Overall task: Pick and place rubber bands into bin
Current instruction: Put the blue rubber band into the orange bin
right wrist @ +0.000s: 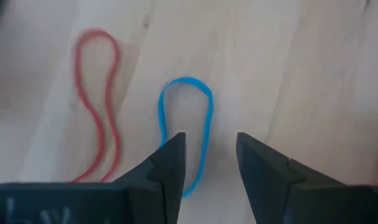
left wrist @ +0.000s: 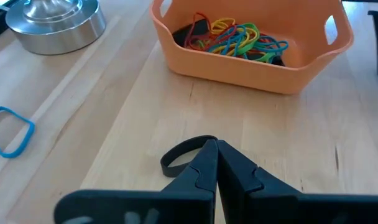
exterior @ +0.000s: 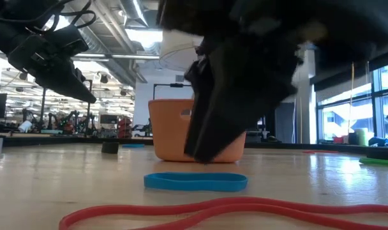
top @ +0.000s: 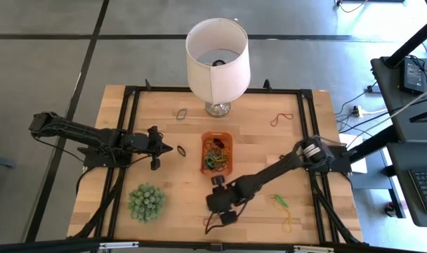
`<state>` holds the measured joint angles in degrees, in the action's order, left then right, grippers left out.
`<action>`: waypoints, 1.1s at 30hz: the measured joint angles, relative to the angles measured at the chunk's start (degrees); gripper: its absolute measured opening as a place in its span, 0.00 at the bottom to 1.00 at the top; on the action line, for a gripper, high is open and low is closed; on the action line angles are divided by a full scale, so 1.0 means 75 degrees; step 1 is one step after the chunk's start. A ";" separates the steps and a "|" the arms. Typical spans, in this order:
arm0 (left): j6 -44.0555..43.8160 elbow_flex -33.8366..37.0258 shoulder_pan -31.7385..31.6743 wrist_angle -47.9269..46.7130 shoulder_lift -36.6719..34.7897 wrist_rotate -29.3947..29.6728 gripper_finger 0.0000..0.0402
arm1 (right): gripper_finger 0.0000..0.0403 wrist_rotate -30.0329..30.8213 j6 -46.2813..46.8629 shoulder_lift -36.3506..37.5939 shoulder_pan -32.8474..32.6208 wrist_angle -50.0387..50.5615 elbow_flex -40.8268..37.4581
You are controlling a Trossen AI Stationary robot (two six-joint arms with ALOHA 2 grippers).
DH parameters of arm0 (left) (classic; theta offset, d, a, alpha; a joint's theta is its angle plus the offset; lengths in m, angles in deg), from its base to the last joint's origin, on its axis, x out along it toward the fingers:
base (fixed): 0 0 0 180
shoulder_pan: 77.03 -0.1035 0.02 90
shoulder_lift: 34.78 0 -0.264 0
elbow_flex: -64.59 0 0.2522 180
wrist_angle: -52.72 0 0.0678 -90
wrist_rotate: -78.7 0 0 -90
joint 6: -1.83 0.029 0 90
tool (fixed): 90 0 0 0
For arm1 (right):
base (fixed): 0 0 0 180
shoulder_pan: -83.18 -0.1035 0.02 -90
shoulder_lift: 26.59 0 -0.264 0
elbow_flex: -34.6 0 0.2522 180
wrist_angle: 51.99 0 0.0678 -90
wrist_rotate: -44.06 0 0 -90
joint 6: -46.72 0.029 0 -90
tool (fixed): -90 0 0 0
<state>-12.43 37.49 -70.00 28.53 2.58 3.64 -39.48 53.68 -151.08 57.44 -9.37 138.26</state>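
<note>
rubber bands, thin flexible loops, assorted colours: a tangled heap (left wrist: 235, 38) already lies in the small shallow orange plastic bin (top: 217, 153), centre of the high frame. still loose on the wooden table (top: 263, 140): a blue loop (right wrist: 188, 127) and a long red loop (right wrist: 99, 106) at lower centre, a black loop (left wrist: 179, 157) left of the bin, a blue one (top: 181, 112) by the white lampshade (top: 216, 55), a red one (top: 281, 119) at upper right, green (top: 280, 201) and yellow (top: 287, 225) at lower right. task judged partly done, perhaps half. right gripper (right wrist: 209, 163): jaws part open, low over the blue loop, holding nothing. left gripper (left wrist: 215, 163): jaws closed, seemingly empty, tips just beside the black loop.
</note>
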 joint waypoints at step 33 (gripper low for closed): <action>0.0000 0.0000 0.0000 -0.0003 0.0000 0.0052 0.00 | 0.01 0.0146 0.0230 0.1093 0.0044 0.1553 0.0168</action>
<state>-12.43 37.49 -70.00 28.51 2.58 4.03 -38.39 55.40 -142.88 57.77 2.28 139.52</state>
